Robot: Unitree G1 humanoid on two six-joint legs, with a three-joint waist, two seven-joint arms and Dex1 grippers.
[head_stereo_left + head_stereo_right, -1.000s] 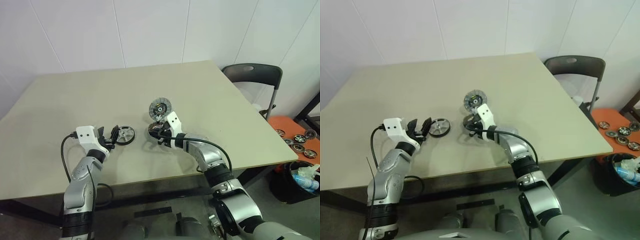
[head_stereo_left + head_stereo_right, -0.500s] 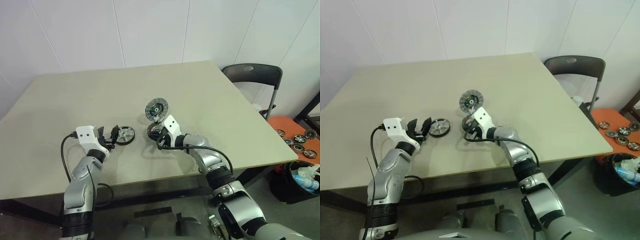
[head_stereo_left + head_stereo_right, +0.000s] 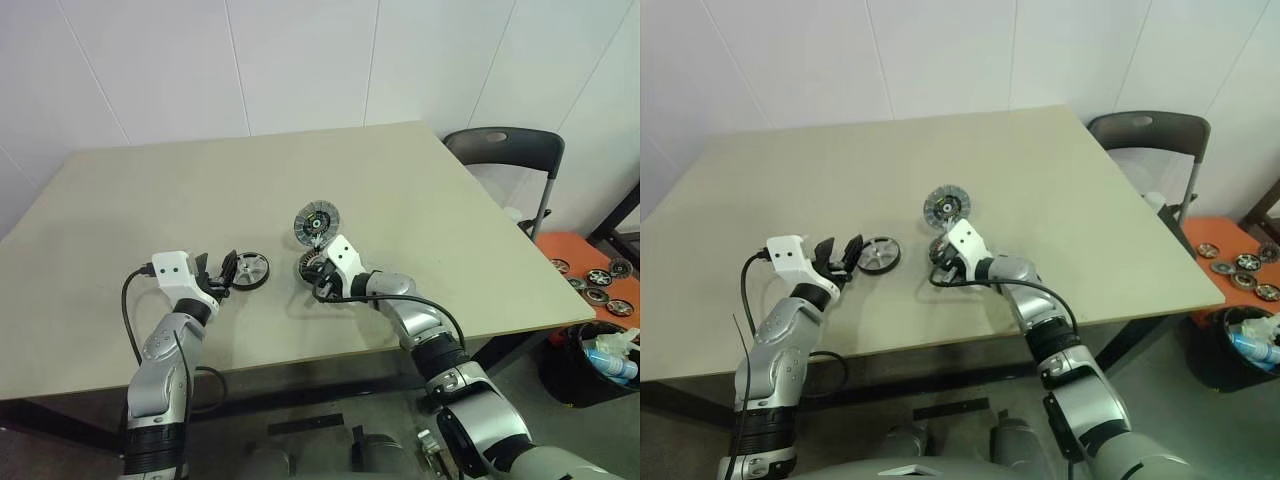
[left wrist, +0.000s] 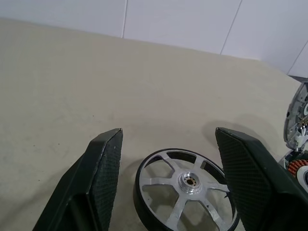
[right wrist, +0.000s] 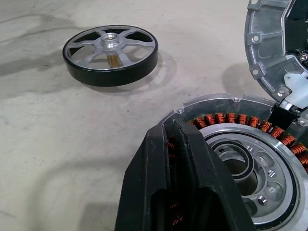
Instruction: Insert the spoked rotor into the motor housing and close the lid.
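The spoked rotor (image 3: 250, 270) lies flat on the table, a silver wheel with a dark rim, also seen in the left wrist view (image 4: 186, 185). My left gripper (image 3: 222, 271) stands open just left of it, fingers (image 4: 107, 163) either side of its near edge without touching. The motor housing (image 3: 309, 264) sits right of the rotor, its copper windings showing (image 5: 250, 159). The lid (image 3: 317, 221) stands raised at the housing's far edge, ribbed face towards me. My right gripper (image 3: 316, 280) is shut on the housing's near rim.
A grey chair (image 3: 505, 150) stands beyond the table's right edge. An orange tray (image 3: 590, 270) with several small dark wheels and a black bin (image 3: 600, 360) sit on the floor at right. The table (image 3: 150, 180) spreads bare behind and left.
My right gripper has rolled and shifted slightly at the housing, and the housing with its raised lid swayed left, then back. The left gripper and the rotor have stayed still.
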